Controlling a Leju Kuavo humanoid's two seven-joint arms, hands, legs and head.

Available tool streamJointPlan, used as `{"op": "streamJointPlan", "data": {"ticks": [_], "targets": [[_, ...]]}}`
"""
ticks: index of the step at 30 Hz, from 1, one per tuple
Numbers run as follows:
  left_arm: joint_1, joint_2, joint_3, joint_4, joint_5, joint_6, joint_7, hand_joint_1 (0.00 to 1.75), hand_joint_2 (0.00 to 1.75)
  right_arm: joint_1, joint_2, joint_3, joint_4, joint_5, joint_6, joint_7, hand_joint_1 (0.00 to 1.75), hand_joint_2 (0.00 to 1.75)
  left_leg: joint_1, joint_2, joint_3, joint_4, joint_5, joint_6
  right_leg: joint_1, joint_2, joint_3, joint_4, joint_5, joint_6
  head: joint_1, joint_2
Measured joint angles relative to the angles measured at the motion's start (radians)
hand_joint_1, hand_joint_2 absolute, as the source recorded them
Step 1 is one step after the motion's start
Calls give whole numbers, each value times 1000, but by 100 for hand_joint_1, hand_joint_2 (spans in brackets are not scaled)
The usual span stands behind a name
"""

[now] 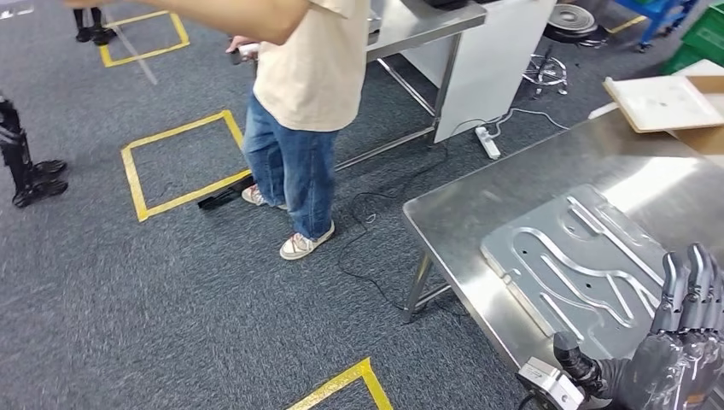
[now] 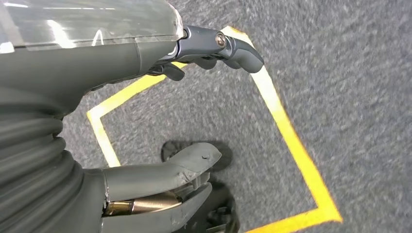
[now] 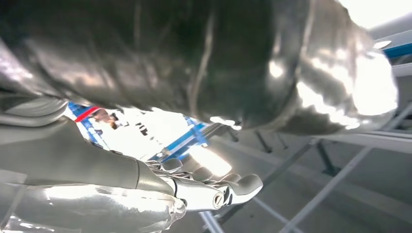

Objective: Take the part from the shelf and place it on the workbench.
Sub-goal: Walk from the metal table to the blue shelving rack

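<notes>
The part [image 1: 574, 266], a flat grey metal plate with raised curved ribs, lies flat on the steel desk [image 1: 478, 213] near the front corner. Its long axis runs diagonally, from the near right back toward the far left; the near end points at the robot, the far end away from a shallow beige tray [image 1: 662, 102] resting on the far side of the desk. The right hand [image 1: 674, 342] is raised just beside the near end of the part, fingers upright and apart, thumb out to the side, holding nothing; whether it touches the plate cannot be determined. The left hand [image 2: 194, 53] hangs over the grey carpet [image 1: 128, 290] and its yellow tape square [image 2: 286, 131], fingers apart and holding nothing. A person [image 1: 299, 102] in a beige shirt and jeans stands on the carpet, well apart from the desk. A white power strip [image 1: 487, 142] lies on the floor behind.
</notes>
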Motion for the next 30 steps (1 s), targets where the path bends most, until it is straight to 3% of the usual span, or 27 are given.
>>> {"op": "streamJointPlan", "data": {"ticks": [2, 3, 5, 7, 9, 10, 11, 12, 14, 16, 18, 19, 21, 23, 25, 26, 27, 30], "targets": [[2, 0, 0, 0, 0, 0, 0, 0, 175, -2, -1, 2, 0, 0, 0, 0, 0, 0, -3, -14, -3, -8, 1, 11, 2, -19, 4, 0, -2, 9, 0, 0], [4, 1, 0, 0, 0, 1, 0, 0, 175, -3, -1, 3, 0, 0, 0, 0, 0, 0, -2, -24, -2, -12, 4, 17, -1, -15, 6, 2, -5, 15, 0, 0], [4, 1, 0, 0, 0, 1, 0, 0, 175, -5, -2, 4, 0, 0, 0, 0, 0, 0, 2, -45, 2, -21, 11, 30, -7, 30, -4, 37, -36, 25, 1, 0], [1, 0, 0, 0, 0, 1, 0, 0, 175, -5, -4, 5, 0, 0, 0, 1, 0, 0, 3, -65, 1, -23, 16, 38, -11, 86, -54, 142, -98, 30, 1, 0], [0, 0, 0, 0, 0, 1, 0, 0, 175, -3, -5, 5, 1, 0, 0, 1, 0, 0, 2, -89, -1, -22, 17, 40, -11, 101, -107, 247, -133, 31, 1, 0], [1, 0, 0, 0, 0, 1, 0, 0, 175, -3, -6, 5, 2, 1, 0, 2, 0, 0, 1, -102, -1, -21, 17, 40, -11, 103, -116, 259, -124, 30, 1, 0], [2, 0, 0, 0, 0, 1, 0, 0, 175, -4, -6, 5, 2, 1, 0, 2, 0, 0, 1, -117, 0, -20, 17, 40, -11, 107, -106, 233, -95, 28, 1, 0], [2, -1, 0, 0, 0, 1, 0, 0, 175, -4, -6, 5, 3, 3, 0, 3, 0, 0, 1, -132, 1, -20, 18, 39, -11, 116, -82, 176, -55, 25, 1, 0], [1, -2, 0, 0, -2, 1, 0, 0, 175, -5, -8, 6, 3, 9, 0, 6, 0, 0, 0, -159, 0, -17, 19, 34, -13, 160, -28, 55, -1, 15, 1, 0], [0, -3, 0, 0, -3, 1, 0, 0, 175, -7, -10, 9, 2, 16, 0, 10, 0, 0, 3, -182, -8, -16, 23, 23, -11, 185, -10, 6, 6, 9, 1, 0], [2, -2, 0, 0, -3, 1, 0, 0, 175, -9, -12, 15, 3, 23, 0, 17, 0, 0, 5, -202, -17, -20, 28, 8, -10, 164, -9, -2, 11, 3, 1, 0], [4, -2, 0, 0, -3, 2, 0, 0, 175, -12, -13, 20, 3, 28, 0, 22, 0, 0, 5, -194, -20, -17, 25, 3, -11, 152, -6, -9, 14, -2, 1, 0], [6, -1, 0, 0, -3, 2, 0, 0, 175, -16, -14, 30, 3, 34, 0, 32, 0, 0, 2, -140, -44, 36, -13, -7, -15, 123, -3, -20, 20, -14, -1, 0], [4, -1, 0, 0, -3, 3, 0, 0, 175, -16, -17, 35, 5, 37, 0, 40, 0, 0, 4, -87, -99, 157, -80, -14, -11, 91, -3, -21, 19, -19, -2, 0], [2, -1, 0, 0, -3, 3, 0, 0, 175, -17, -22, 39, 8, 38, 0, 47, 0, 0, 7, -73, -135, 240, -108, -20, -8, 58, -3, -19, 16, -20, -2, 0], [3, -1, 0, 0, -3, 4, 0, 0, 175, -18, -24, 42, 9, 39, 0, 50, 0, 0, 8, -69, -128, 233, -94, -21, -8, 44, -2, -17, 14, -20, -2, 0], [4, 0, 0, 0, -3, 4, -1, 0, 175, -19, -26, 46, 10, 39, 0, 52, 0, 0, 8, -60, -101, 186, -65, -22, -8, 30, -1, -15, 12, -18, -2, 0], [2, 1, 0, 0, -3, 7, -2, 0, 175, -22, -31, 55, 13, 41, 0, 57, 0, 0, 2, 6, -6, 11, 0, -8, -2, -4, 4, -4, 0, -5, -2, 0]]}}
